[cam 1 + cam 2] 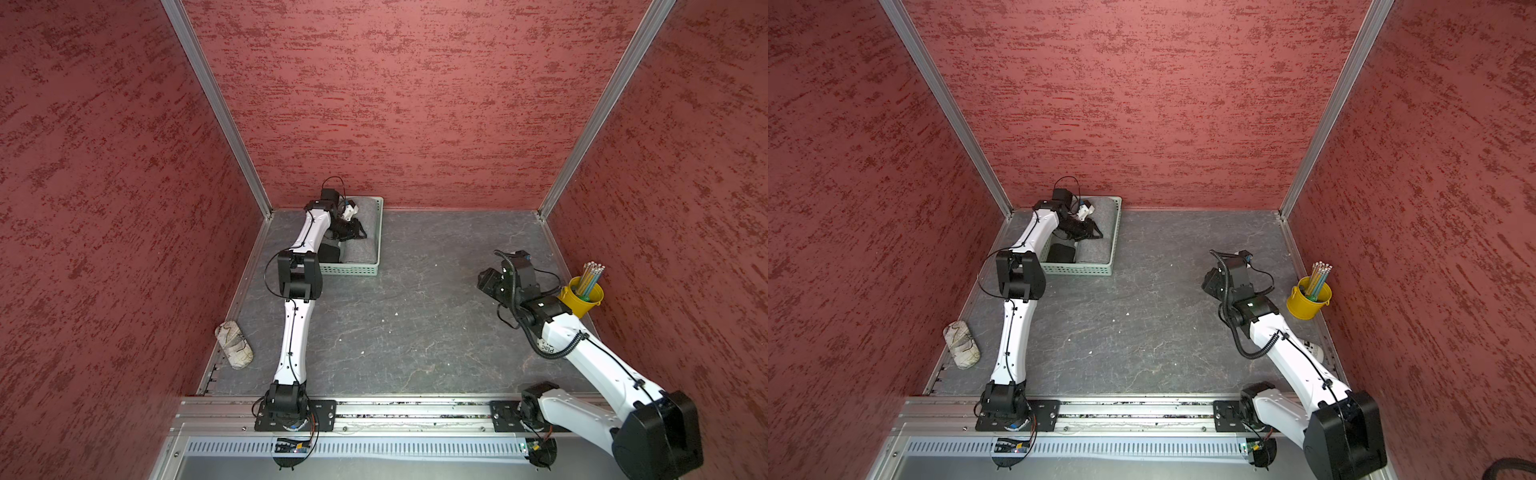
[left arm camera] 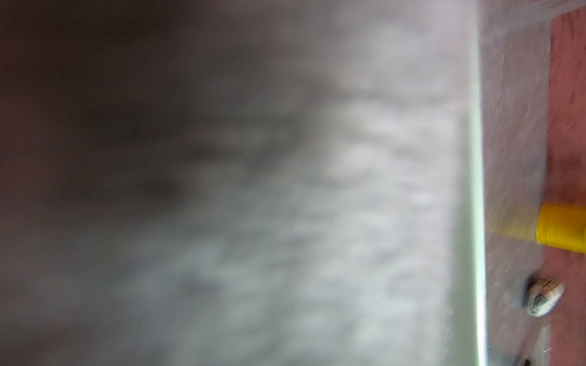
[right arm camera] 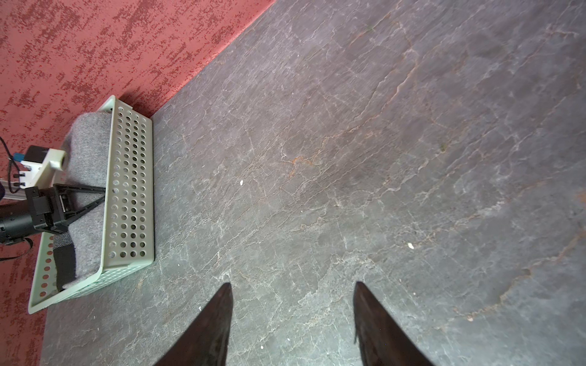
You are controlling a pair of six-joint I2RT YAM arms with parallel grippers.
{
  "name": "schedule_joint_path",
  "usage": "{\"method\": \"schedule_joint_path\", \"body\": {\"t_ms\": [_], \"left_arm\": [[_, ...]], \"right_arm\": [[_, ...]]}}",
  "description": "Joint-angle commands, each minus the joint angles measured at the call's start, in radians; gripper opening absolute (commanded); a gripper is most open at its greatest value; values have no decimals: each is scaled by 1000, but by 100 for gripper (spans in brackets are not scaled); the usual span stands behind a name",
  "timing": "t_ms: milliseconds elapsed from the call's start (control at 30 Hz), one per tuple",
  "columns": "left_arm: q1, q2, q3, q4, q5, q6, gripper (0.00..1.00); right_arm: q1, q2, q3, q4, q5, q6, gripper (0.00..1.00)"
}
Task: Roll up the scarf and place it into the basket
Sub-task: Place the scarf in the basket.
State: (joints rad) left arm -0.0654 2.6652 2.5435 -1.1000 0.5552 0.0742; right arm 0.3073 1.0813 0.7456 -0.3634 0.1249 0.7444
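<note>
The pale green basket [image 1: 379, 232] [image 1: 1116, 232] [image 3: 130, 190] stands in the back left corner of the table. The grey scarf [image 1: 359, 253] [image 1: 1096, 251] [image 3: 88, 142] lies rolled up inside it, with a dark band at its near end. My left gripper [image 1: 358, 232] [image 1: 1095, 232] [image 3: 103, 194] reaches into the basket just over the roll; its black fingers lie against the fabric, and their gap is unclear. The left wrist view is a blur of grey scarf [image 2: 348, 190] beside the basket rim [image 2: 475, 190]. My right gripper [image 1: 484, 282] [image 1: 1207, 282] [image 3: 291, 285] hangs open and empty over bare table at the right.
A yellow bucket of pencils [image 1: 582, 297] [image 1: 1308, 301] [image 2: 561, 231] stands by the right wall, close behind my right arm. A patterned oblong case [image 1: 234, 345] [image 1: 961, 345] lies by the left wall. Red walls close three sides, and a metal rail runs along the front.
</note>
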Motion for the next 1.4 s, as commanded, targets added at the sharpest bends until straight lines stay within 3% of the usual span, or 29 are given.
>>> {"method": "schedule_joint_path", "body": {"t_ms": [0,167,267,667,833,1100,1200,1267,1367], "left_arm": [[-14,25,1,-26,-23,-14,65],[-12,-50,3,5,-24,-56,91],[0,-115,0,27,-48,-114,100],[18,-285,-190,216,-64,-292,100],[-5,-502,-461,372,-129,-312,100],[3,-983,-996,579,-231,-354,99],[6,-1172,-1195,628,-313,-362,99],[7,-1304,-1329,661,-370,-363,99],[1,-1497,-1531,755,-468,-356,99]], "right_arm": [[-4,4,32,29,1,9,61],[-4,-10,35,35,10,-1,62],[-4,-17,37,40,10,-9,63],[-4,-55,11,49,3,-25,64],[-4,-123,-10,19,74,-43,70],[-6,-195,-45,-8,190,-93,81],[-5,-216,-66,-7,229,-109,88],[-6,-230,-83,0,255,-122,99],[-5,-243,-109,17,306,-145,99]]}}
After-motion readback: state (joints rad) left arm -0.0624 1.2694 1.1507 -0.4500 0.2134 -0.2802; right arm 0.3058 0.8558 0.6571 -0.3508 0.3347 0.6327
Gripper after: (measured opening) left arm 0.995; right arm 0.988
